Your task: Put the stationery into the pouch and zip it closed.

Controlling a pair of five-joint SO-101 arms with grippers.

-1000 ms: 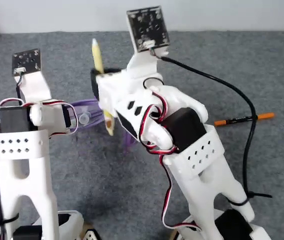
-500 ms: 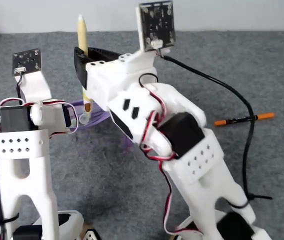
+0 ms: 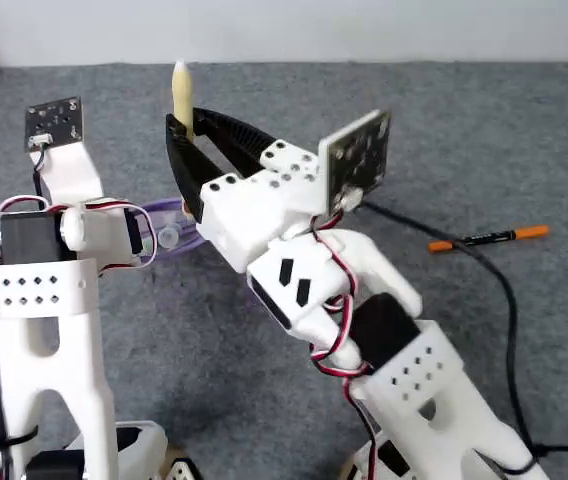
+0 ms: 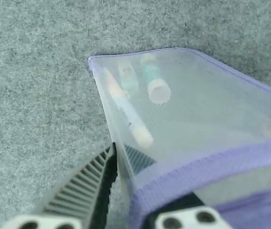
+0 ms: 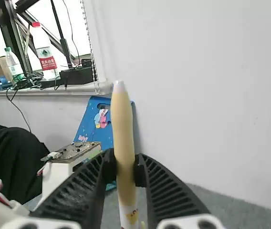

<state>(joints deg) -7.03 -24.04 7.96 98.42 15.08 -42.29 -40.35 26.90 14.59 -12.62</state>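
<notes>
My right gripper [image 3: 186,140] is shut on a pale yellow pen [image 3: 180,92] and holds it upright above the far edge of the pouch; in the right wrist view the pen [image 5: 123,124] stands pinched at my right gripper [image 5: 124,169]. The clear pouch [image 3: 167,213] with purple trim lies on the carpet between the arms. My left gripper [image 4: 123,160] is shut on the rim of the pouch [image 4: 197,119], beside the purple zip band. Inside lie a yellow-white pen [image 4: 126,112] and a capped marker [image 4: 154,86]. An orange pen [image 3: 489,238] lies on the carpet to the right.
Grey carpet [image 3: 484,130] covers the table. A black cable [image 3: 509,300] from the right arm runs past the orange pen. A white wall [image 5: 212,86] and a cluttered windowsill [image 5: 40,81] stand behind the table.
The right arm has swung the yellow pen left and upward, from slanting low over the pouch to standing upright higher up, and its wrist has rolled. The left arm has stayed still.
</notes>
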